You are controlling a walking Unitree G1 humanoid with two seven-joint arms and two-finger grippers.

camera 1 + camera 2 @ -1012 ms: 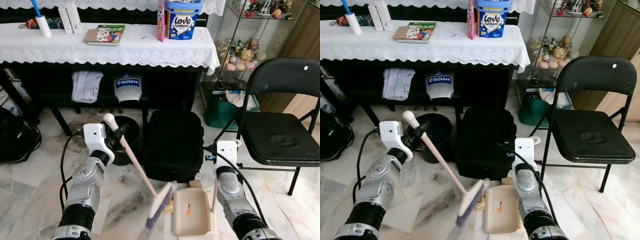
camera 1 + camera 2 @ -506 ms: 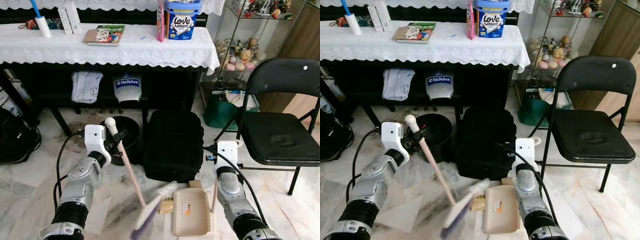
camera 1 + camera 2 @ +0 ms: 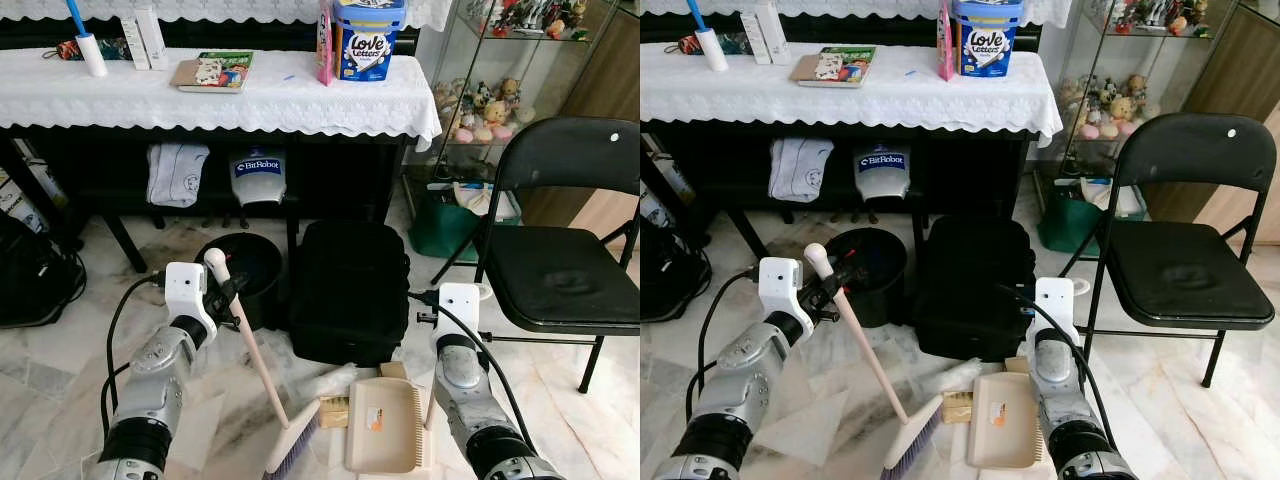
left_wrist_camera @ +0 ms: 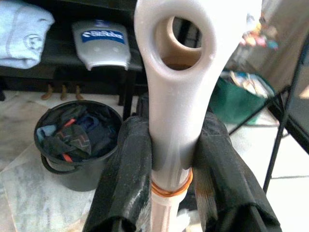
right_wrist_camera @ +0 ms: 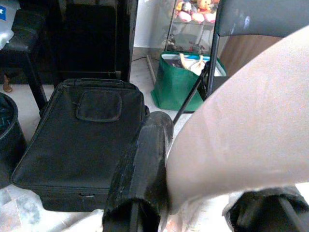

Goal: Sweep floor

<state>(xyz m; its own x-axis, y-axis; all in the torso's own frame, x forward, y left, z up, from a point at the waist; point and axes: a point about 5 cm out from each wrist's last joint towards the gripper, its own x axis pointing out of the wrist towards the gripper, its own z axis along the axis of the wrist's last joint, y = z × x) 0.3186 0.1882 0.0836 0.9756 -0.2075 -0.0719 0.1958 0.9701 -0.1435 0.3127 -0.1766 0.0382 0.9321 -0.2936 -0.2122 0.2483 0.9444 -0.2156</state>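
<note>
My left gripper [image 3: 226, 292] is shut on the upper part of a cream broom handle [image 3: 258, 368], which slants down to the purple-bristled brush head [image 3: 292, 455] on the marble floor. In the left wrist view both black fingers [image 4: 128, 180] clamp the handle below its hanging hole. A beige dustpan [image 3: 381, 426] lies flat on the floor just right of the brush, and my right gripper [image 5: 203, 193] is shut on its upright handle [image 3: 430, 408]. A small brown scrap [image 3: 333, 411] lies between brush and pan. Crumpled clear plastic [image 3: 958, 376] lies behind it.
A black bag [image 3: 350, 290] stands right behind the dustpan, and a black bucket [image 3: 246, 268] of rags sits left of it. A black folding chair [image 3: 560, 272] is at the right. The table [image 3: 220, 100] with a lace cloth spans the back, with a green bag [image 3: 448, 222] beside it.
The broom head has swung left and down from the dustpan's edge to the floor, and the handle stands steeper. The dustpan and right arm have stayed put.
</note>
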